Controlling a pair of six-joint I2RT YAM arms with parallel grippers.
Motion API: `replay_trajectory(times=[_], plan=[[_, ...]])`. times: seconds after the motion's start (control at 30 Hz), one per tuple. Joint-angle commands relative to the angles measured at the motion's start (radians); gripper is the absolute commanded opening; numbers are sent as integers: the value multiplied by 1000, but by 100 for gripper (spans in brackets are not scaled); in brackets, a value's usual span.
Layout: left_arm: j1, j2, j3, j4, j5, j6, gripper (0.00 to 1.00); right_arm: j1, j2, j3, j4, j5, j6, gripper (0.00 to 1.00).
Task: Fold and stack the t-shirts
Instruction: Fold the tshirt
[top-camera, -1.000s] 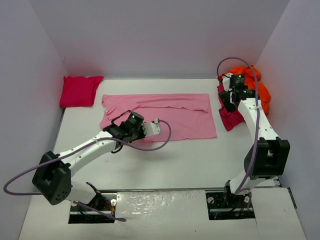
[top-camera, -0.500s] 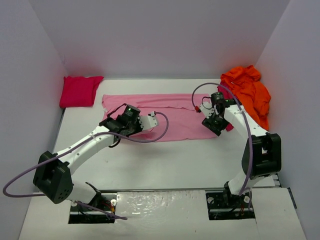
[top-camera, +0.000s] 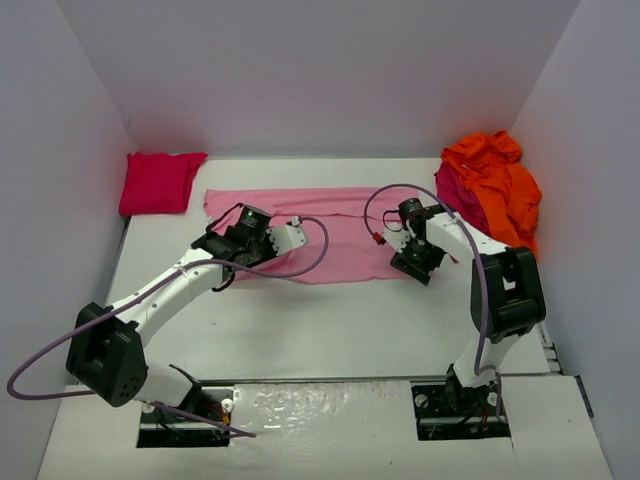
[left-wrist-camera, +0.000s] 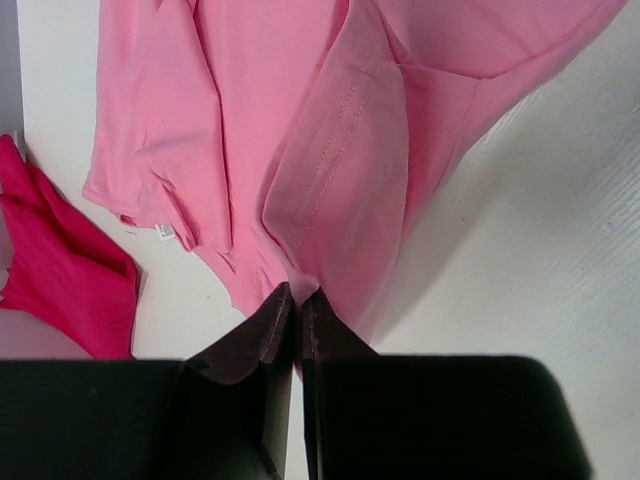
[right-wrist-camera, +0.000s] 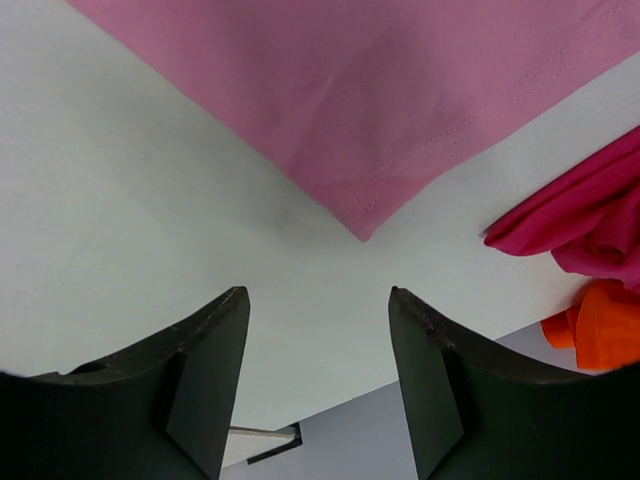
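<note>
Four shirts are on the table (top-camera: 350, 330) and only one looks done. The red shirt (top-camera: 158, 182) sits folded in the upper left of the overhead view, presumably the start of the stack. The orange shirt (top-camera: 500, 180) and the dark crimson shirt (top-camera: 455, 190) are heaped unfolded in the upper right, parked out of the way I'd guess. The light pink shirt (top-camera: 350, 255) is the one being worked, spread flat across the middle.

The left gripper (left-wrist-camera: 297, 300) is pinched tight on the pink shirt's lower edge, left of centre in the overhead frame, with fabric rising into the closed fingers. Makes sense for a fold: grab the hem, carry it over. The right gripper (right-wrist-camera: 318, 295) is wide open with nothing in it, hanging over the shirt's lower-right corner. My read is it's lining up on that corner so both arms can lift the edge together.

The overhead view gives you the layout, but the jaws are pretty much hidden under the wrists. The left wrist camera is what shows the pinch, with a stitched hem bunched there. Can't quite tell if it has one layer or two. The right wrist camera shows the corner lying flat and ungrabbed, plus a bit of crimson and orange at its right edge.
</note>
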Motion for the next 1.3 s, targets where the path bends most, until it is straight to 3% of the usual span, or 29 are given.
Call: replay_trajectory(times=[0.0, 0.83, 0.93, 1.0, 1.07, 1.27], plan=[[17, -15, 44, 22, 6, 3, 0, -2, 47, 19, 3, 84, 11, 55], [35, 5, 39, 32, 0, 3, 0, 28, 218, 81, 53, 129, 7, 44], [35, 5, 35, 35, -2, 5, 0, 31, 222, 68, 60, 125, 6, 34], [36, 4, 34, 38, -6, 8, 0, 35, 223, 59, 63, 127, 4, 13], [38, 4, 36, 36, -9, 11, 0, 42, 222, 49, 64, 135, 1, 1], [54, -19, 56, 8, -12, 16, 0, 44, 178, 26, 68, 153, 2, 0]])
